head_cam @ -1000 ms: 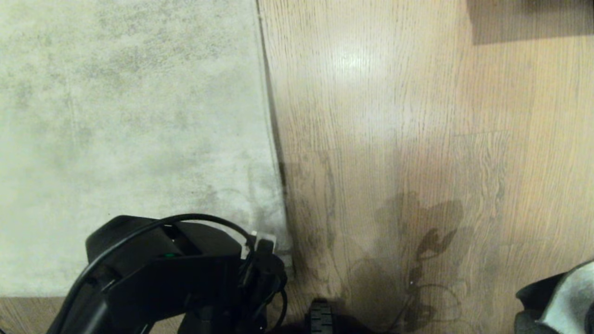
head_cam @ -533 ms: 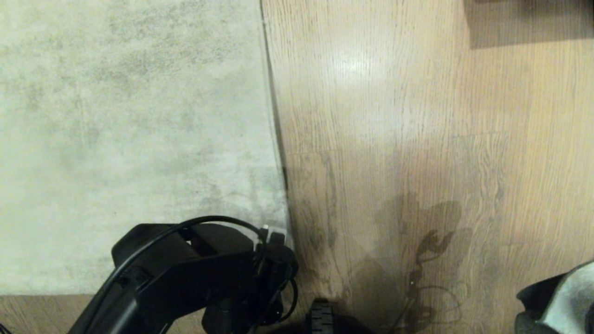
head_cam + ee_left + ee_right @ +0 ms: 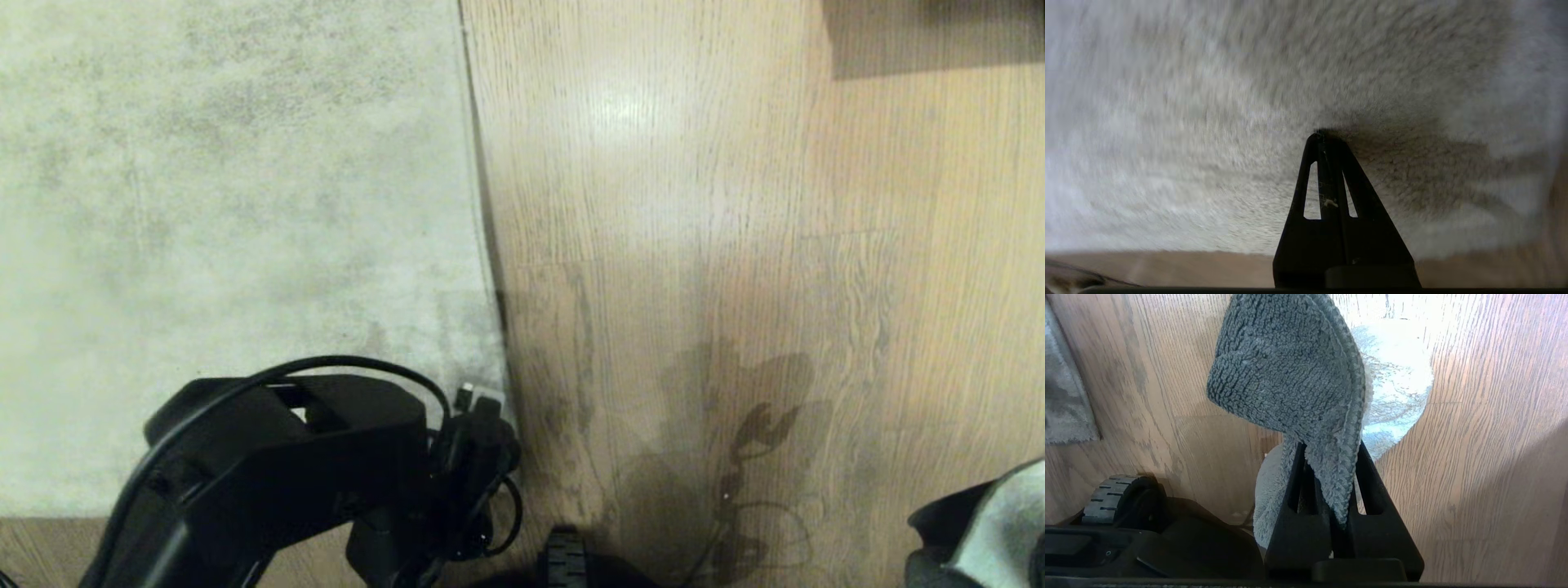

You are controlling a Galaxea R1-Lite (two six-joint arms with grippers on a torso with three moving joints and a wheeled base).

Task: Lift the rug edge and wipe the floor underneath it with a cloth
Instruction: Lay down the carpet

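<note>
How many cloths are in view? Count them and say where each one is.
1. The grey and pale cloth is clamped in the right gripper, above the wood floor at the robot's right side; its edge shows in the head view's lower right corner. None seems hidden.

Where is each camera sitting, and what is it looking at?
Head view: up high, looking down at rug edge, floor, left arm.
Left wrist view: behind shut left gripper, tips at the rug.
Right wrist view: behind right gripper, shut on cloth.
Shared: floor and rug in all.
</note>
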